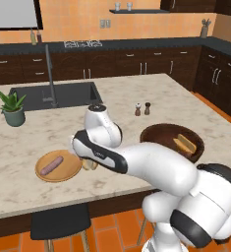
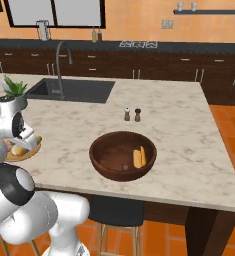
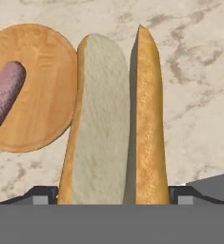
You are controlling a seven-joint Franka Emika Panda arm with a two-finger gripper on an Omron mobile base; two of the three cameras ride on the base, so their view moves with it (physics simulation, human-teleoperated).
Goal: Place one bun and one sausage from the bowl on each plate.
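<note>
Bun held beside the wooden plate
The gripper (image 3: 112, 198), jaws wide, grips a split bun (image 3: 114, 119) just right of the plate (image 3: 42, 95) carrying a sausage (image 3: 4, 95).

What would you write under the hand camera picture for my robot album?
A split bun between the gripper jaws, beside the wooden plate holding a sausage.

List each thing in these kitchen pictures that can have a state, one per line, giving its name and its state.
Gripper: jaws wide, shut on the bun.
Bun: split, held beside the wooden plate.
Wooden plate: holds one sausage.
Sausage: lying flat on the plate.
Bowl: holds another bun.
</note>
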